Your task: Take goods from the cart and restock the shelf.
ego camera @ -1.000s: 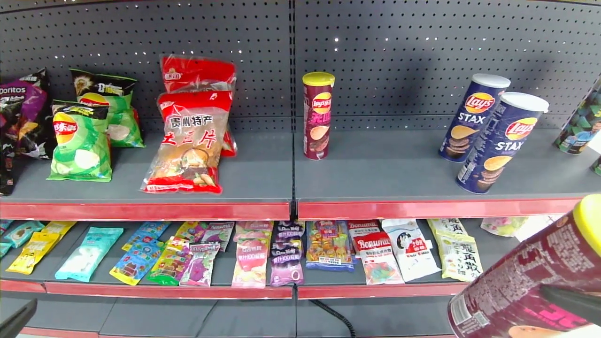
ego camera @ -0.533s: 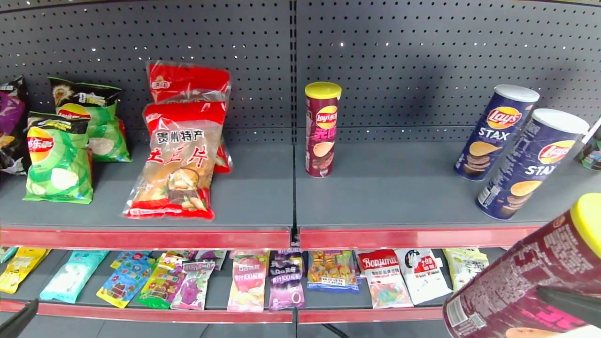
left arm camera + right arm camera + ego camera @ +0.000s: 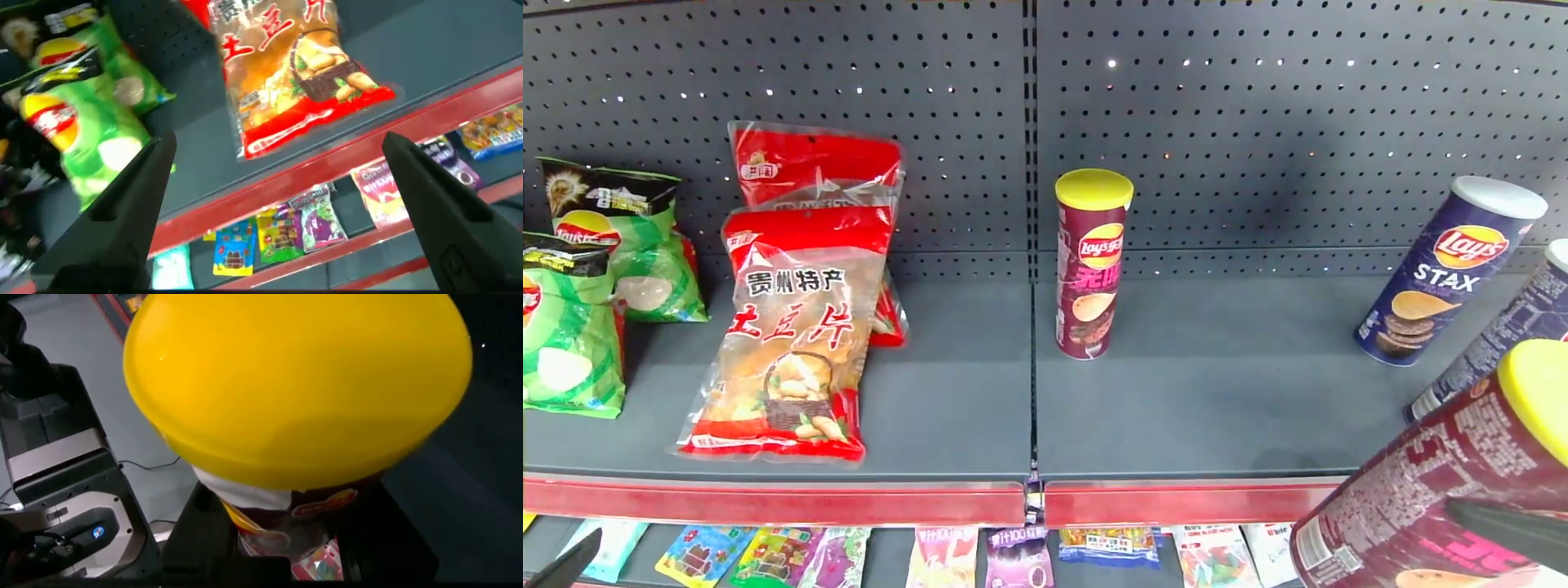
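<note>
My right gripper (image 3: 1499, 523) is shut on a maroon chip can (image 3: 1429, 482) with a yellow lid (image 3: 298, 384). It holds the can tilted at the lower right, in front of the shelf's red front edge (image 3: 1176, 500). A matching maroon can (image 3: 1092, 265) stands upright mid-shelf, close to the pegboard back. My left gripper (image 3: 278, 145) is open with nothing between its fingers, low at the left in front of the shelf. One of its fingertips (image 3: 564, 563) shows at the head view's bottom left.
Two blue chip cans (image 3: 1450, 269) (image 3: 1494, 343) stand at the right of the shelf. Red potato-chip bags (image 3: 792, 343) and green chip bags (image 3: 572, 327) lie at the left. Bare shelf board (image 3: 1225, 384) lies between the maroon and blue cans. Small packets (image 3: 1021, 559) fill the lower shelf.
The whole head view has shifted: the shelf now sits lower and larger in the picture, so the camera moved. The held can keeps its place at the lower right.
</note>
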